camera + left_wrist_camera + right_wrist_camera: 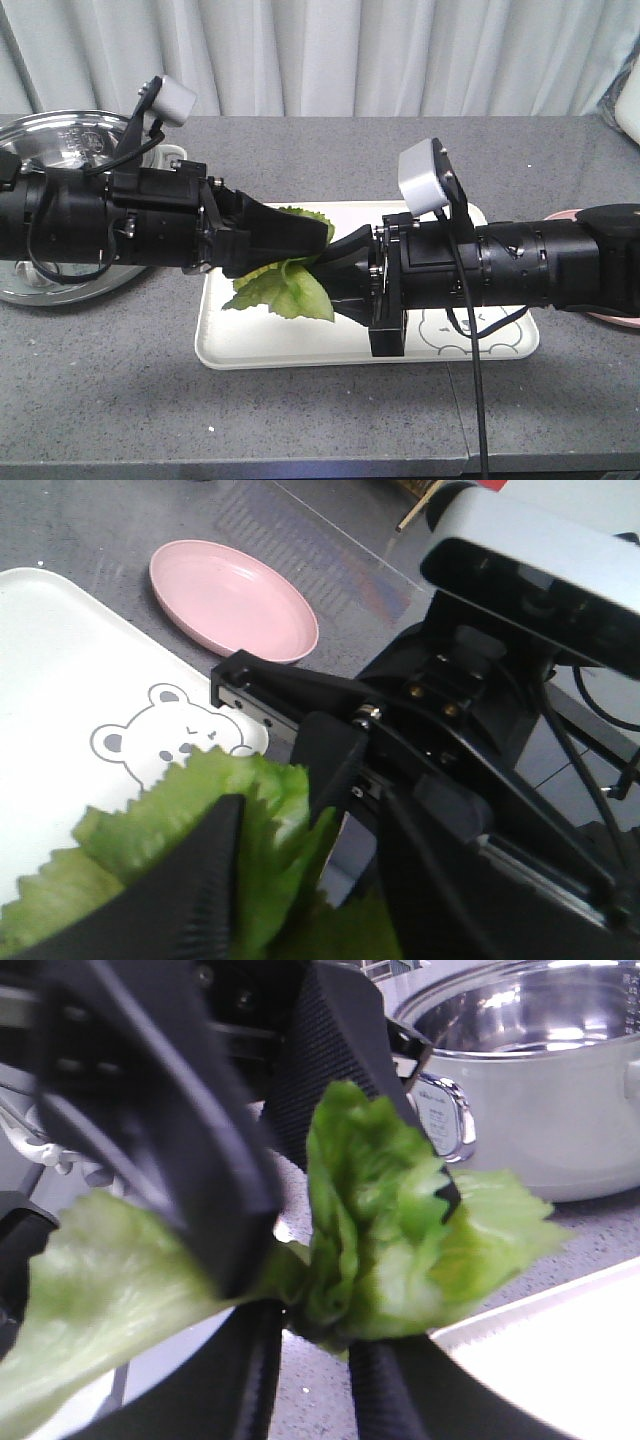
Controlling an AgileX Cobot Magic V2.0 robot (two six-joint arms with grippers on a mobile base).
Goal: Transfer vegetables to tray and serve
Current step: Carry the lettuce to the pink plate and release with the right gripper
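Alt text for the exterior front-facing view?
Two black robot arms meet nose to nose over a cream tray, the right claw gripping a green lettuce leaf beside the left claw. A steel pot sits far left.

Soft, even light fills the front view, with glare on the pot (70,135) at the bench's (100,380) left edge. Up close, the lettuce (380,1210) is blurred in the right wrist view, and the left wrist foreground is dark.
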